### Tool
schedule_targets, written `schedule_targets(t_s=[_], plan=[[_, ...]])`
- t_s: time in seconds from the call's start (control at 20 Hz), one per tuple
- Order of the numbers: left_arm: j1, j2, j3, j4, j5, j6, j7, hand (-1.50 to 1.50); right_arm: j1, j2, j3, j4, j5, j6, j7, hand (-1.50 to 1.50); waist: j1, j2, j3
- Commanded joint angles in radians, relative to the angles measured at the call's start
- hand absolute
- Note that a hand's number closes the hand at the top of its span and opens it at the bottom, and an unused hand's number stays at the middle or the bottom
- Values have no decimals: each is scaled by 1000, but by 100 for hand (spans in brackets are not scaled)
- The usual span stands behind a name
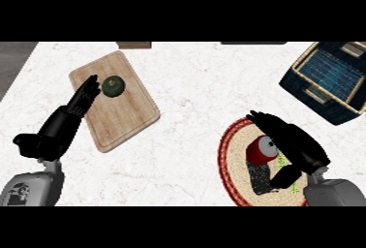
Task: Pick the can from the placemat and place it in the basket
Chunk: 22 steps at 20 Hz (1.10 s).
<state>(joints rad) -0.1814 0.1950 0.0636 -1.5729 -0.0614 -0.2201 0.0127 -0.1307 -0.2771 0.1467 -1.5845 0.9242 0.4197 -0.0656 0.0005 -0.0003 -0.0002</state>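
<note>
Bare worktop runs centre frame, from cutting board at left to basket at upper right. Between placemat & basket: open marble, no obstruction. Basket walls stand raised; top open.

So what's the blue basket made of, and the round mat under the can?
The basket looks woven, maybe wicker or dyed cane: dark blue walls with fine ribbed strands. The round placemat looks like braided straw or fibre, with tan and red rings coiled around. The can seems metal: a red side and a pale grey, shiny top.
</note>
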Motion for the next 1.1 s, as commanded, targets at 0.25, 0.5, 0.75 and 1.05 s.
schedule_targets(t_s=[0.25,0.5,0.75,1.05], plan=[[42,-17,-4,-29,-7,-23,-9,0,-25,43,-1,184,70,-77,-50,-150,2,1,0],[62,-12,19,-70,0,-32,13,0,-11,4,-9,174,68,-11,-105,-150,1,0,0],[-18,-18,27,-55,13,-25,76,0,-48,45,55,179,118,13,-78,150,0,0,0],[40,-38,-9,-83,-35,-10,43,0,-34,-28,79,196,181,-56,-191,150,2,-1,0]])
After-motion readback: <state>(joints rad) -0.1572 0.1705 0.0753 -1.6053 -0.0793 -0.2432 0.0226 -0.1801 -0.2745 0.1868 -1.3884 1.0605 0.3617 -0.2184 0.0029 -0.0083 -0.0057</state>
